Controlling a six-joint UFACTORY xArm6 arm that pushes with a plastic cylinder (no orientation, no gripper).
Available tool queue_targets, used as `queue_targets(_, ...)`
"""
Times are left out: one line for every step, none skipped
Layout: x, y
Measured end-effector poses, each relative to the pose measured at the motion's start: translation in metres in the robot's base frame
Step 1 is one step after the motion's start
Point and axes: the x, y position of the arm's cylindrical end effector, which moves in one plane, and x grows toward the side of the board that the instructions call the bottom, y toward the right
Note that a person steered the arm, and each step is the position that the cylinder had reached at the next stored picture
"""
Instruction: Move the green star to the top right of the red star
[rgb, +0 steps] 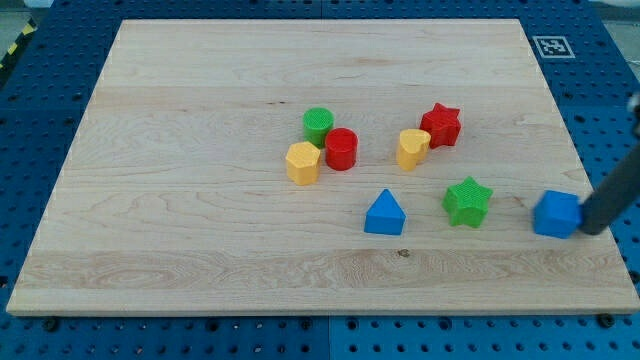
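The green star (467, 201) lies on the wooden board (200, 120), right of centre. The red star (440, 125) lies above it and slightly to its left, touching a yellow block (411, 148) on its lower left. My tip (588, 230) is at the view's right edge, touching the right side of a blue cube (556, 214). The tip is well to the right of the green star, with the blue cube between them.
A blue triangular block (385, 214) lies left of the green star. A green cylinder (319, 125), a red cylinder (341, 149) and a yellow hexagonal block (302, 163) cluster near the board's centre. A tag marker (552, 46) sits beyond the top right corner.
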Motion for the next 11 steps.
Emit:
queue_targets(0.017, -0.044)
queue_targets(0.030, -0.066)
queue_targets(0.025, -0.118)
queue_targets(0.003, -0.158)
queue_targets(-0.062, -0.158)
queue_targets(-0.063, -0.160)
queue_targets(0.003, -0.161)
queue_targets(0.025, -0.147)
queue_targets(-0.031, -0.122)
queue_targets(-0.064, -0.122)
queue_targets(-0.012, -0.122)
